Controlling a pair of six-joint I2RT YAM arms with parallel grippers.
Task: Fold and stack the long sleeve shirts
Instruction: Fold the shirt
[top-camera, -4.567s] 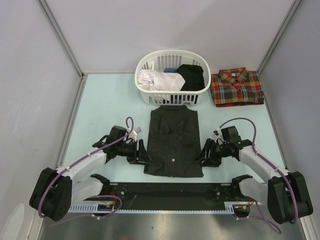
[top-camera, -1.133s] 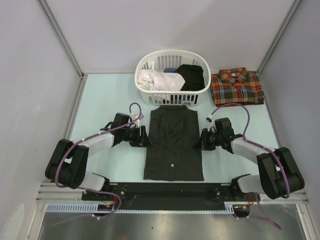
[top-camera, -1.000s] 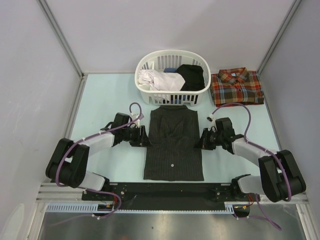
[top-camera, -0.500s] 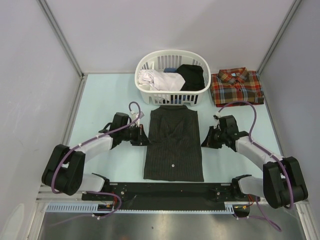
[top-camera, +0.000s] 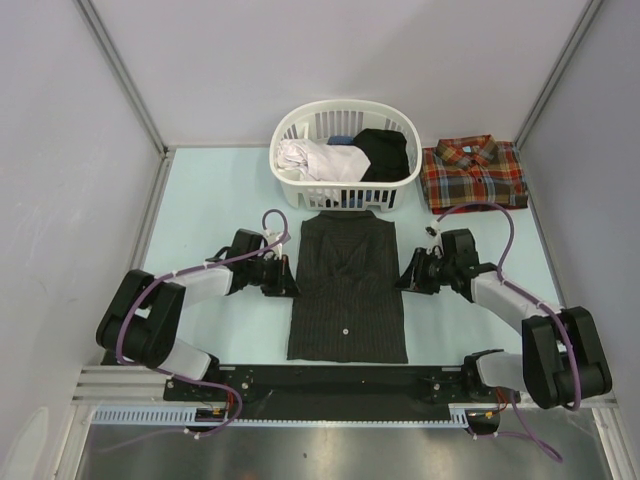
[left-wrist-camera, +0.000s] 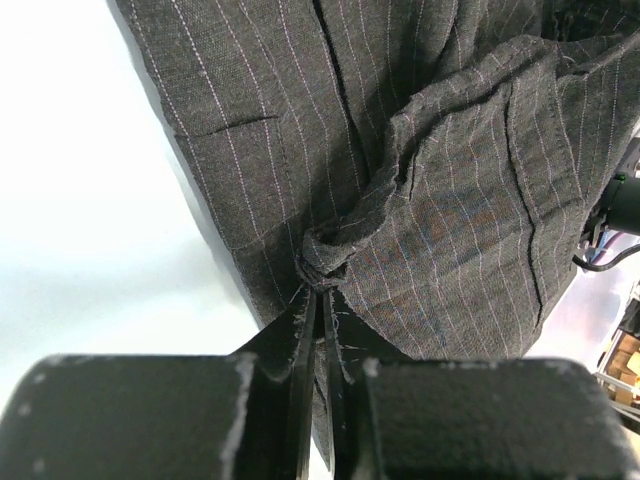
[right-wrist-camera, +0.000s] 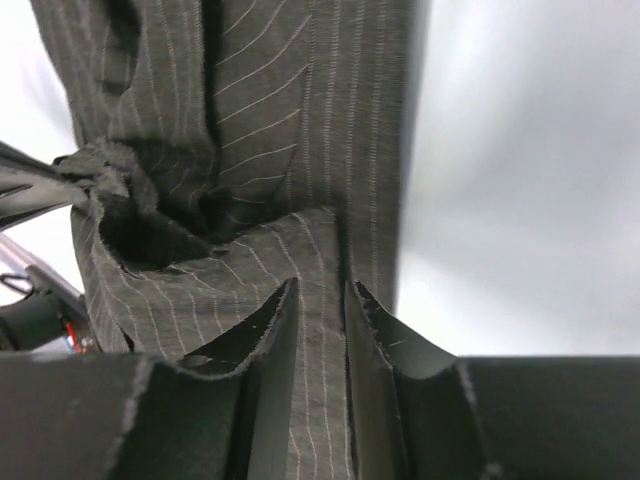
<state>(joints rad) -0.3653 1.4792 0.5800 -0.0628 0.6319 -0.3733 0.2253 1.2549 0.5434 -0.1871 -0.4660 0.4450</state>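
View from above: pinstripe shirt (top-camera: 347, 295) lies flat by the worktop's near edge, plaid shirt (top-camera: 473, 173) folded at the far right corner. The right tool (top-camera: 405, 277) is at the pinstripe shirt's right side edge. Left wrist: left tool (left-wrist-camera: 320, 288) now pinches bunched cloth. Right wrist: jaws slightly parted, so the fold probably waits on its grip.

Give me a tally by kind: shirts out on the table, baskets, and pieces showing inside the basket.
Shirts on the table: 2 (pinstriped shirt, folded plaid shirt)
Baskets: 1 (white basket)
Pieces showing in the basket: 3 (white garment, black garment, blue piece)
Total: 6
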